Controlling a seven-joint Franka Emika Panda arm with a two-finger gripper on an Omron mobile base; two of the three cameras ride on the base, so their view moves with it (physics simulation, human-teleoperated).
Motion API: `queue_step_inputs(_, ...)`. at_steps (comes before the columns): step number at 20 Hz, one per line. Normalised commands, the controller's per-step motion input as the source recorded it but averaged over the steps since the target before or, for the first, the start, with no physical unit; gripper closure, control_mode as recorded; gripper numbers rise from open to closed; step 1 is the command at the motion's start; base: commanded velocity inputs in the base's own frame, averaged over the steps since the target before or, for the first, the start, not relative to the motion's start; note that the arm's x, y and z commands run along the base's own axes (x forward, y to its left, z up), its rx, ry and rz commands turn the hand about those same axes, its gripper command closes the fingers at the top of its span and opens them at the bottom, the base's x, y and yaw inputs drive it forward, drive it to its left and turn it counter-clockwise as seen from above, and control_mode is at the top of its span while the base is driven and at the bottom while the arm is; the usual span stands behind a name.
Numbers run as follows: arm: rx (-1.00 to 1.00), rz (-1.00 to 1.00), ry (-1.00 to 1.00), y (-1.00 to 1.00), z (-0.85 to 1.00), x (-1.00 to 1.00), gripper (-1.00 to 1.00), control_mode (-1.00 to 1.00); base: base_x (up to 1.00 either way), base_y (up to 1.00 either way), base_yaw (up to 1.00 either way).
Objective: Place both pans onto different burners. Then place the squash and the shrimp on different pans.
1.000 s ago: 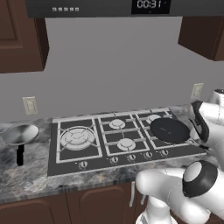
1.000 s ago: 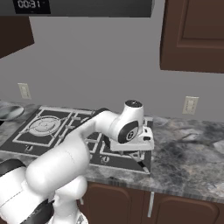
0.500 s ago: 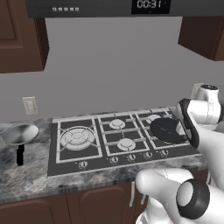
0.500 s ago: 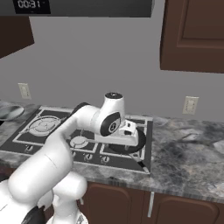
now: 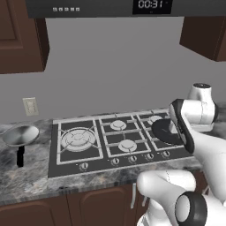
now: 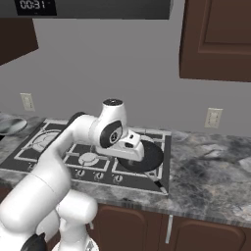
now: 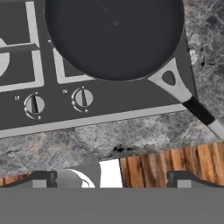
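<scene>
Dark cooktop (image 5: 88,152) between grey counter (image 5: 26,176) stretches — black pan (image 7: 113,37) sits over a right-hand burner, apparently placed; silver pan (image 5: 20,135) waits on the left counter. Gripper (image 7: 111,177) spread wide, empty.

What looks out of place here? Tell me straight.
Nothing is spilled or damaged. The black pan sits on the cooktop's right burners, but the silver pan rests off the stove on the counter to its left. The open gripper holds nothing.
</scene>
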Motion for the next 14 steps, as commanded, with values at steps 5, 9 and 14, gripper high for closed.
queue_step_inputs(5, -0.01, -0.01, 0.0, 0.06, 0.02, 0.02, -1.0, -1.0, 0.0, 0.0, 0.0)
queue_step_inputs(9, -0.01, 0.0, 0.0, 0.02, 0.0, 0.0, -1.0, 1.0, -0.02, 0.0, 0.0)
queue_step_inputs(14, 0.0, 0.0, 0.0, 0.0, 0.0, 0.0, -1.0, 1.0, -0.48, -0.17, 0.0)
